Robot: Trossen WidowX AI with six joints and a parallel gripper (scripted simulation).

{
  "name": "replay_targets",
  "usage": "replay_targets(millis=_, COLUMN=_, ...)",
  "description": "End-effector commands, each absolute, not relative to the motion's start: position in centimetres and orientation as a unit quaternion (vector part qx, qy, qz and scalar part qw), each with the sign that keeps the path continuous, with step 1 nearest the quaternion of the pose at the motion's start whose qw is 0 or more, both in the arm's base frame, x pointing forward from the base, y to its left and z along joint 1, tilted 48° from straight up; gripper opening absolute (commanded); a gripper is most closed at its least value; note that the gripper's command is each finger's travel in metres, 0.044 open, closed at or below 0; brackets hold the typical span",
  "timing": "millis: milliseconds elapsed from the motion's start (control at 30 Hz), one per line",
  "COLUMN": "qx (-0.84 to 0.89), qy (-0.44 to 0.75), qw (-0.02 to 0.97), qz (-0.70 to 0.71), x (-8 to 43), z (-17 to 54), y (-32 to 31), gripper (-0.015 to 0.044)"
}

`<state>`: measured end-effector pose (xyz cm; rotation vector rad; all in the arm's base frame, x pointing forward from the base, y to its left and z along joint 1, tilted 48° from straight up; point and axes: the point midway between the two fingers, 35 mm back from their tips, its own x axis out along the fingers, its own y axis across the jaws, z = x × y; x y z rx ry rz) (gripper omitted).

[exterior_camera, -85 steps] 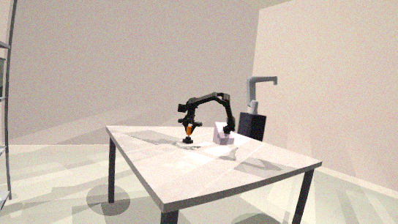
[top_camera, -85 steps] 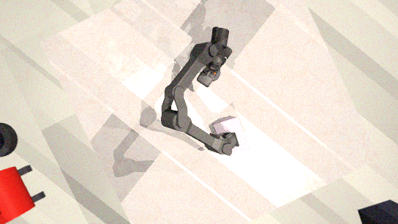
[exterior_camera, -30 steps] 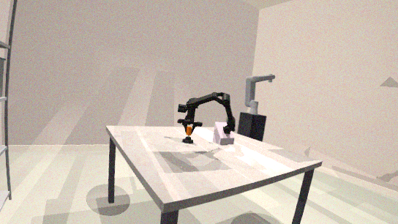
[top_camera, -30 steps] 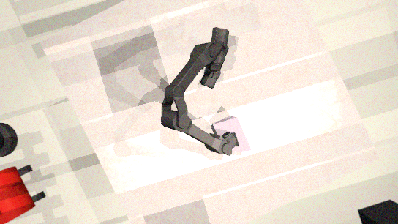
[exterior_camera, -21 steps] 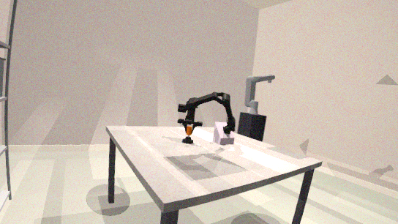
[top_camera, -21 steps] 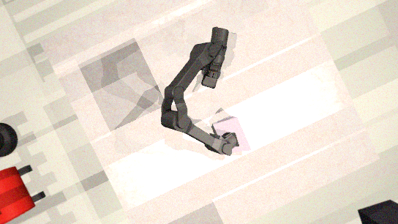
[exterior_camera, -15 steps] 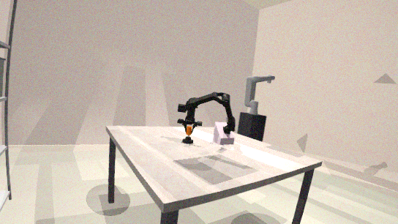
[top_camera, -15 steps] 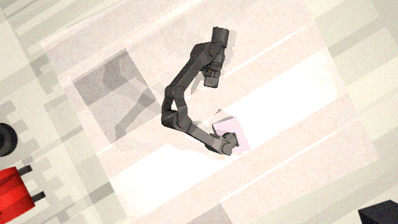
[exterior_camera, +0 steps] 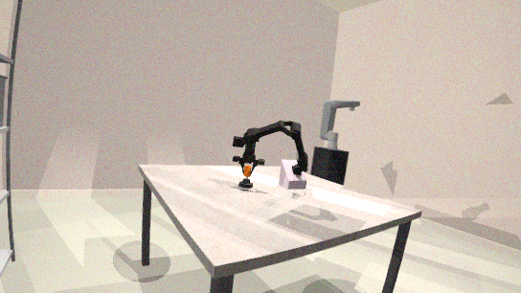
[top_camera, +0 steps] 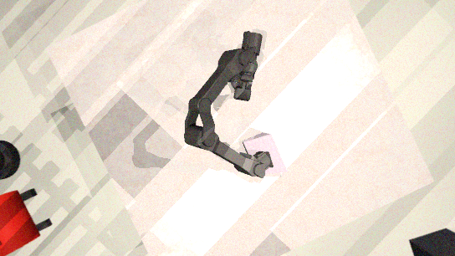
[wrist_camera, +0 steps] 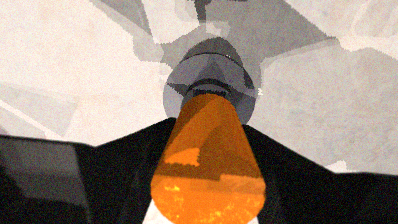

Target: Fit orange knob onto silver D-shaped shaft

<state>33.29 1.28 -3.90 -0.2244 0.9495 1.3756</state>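
Note:
The orange knob [exterior_camera: 247, 170] [wrist_camera: 209, 145] is held upright between the two black fingers of my gripper [exterior_camera: 247, 169] [wrist_camera: 208, 127], which is shut on it. The round dark pedestal [exterior_camera: 245, 184] [wrist_camera: 172, 98] stands on the table just beneath the knob. In the wrist view the knob's lower end covers the middle of the pedestal. The silver shaft is hidden, and so is the hole under the knob. In the exterior view the knob's lower end is close above the pedestal's top; whether they touch is too small to tell. In the top view the arm hides knob and pedestal.
A pale pink block [top_camera: 276, 155] [exterior_camera: 287, 178] stands by the arm's base. The table [exterior_camera: 230, 230] carries the arm, with bright patches and shadows over it. A grey arm on a black stand [exterior_camera: 329, 165] is behind the table. A red object [top_camera: 17, 219] lies beyond the table's left side.

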Motion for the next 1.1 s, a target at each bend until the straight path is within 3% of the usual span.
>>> replay_targets(millis=0, qx=-0.1, qy=0.419, qw=0.666, qz=0.609, x=33.37, z=-3.86, y=1.35, gripper=0.0)
replay_targets(millis=1067, qx=-0.169, qy=0.353, qw=0.652, qz=0.649, x=33.38, z=-3.83, y=1.36, gripper=0.0)
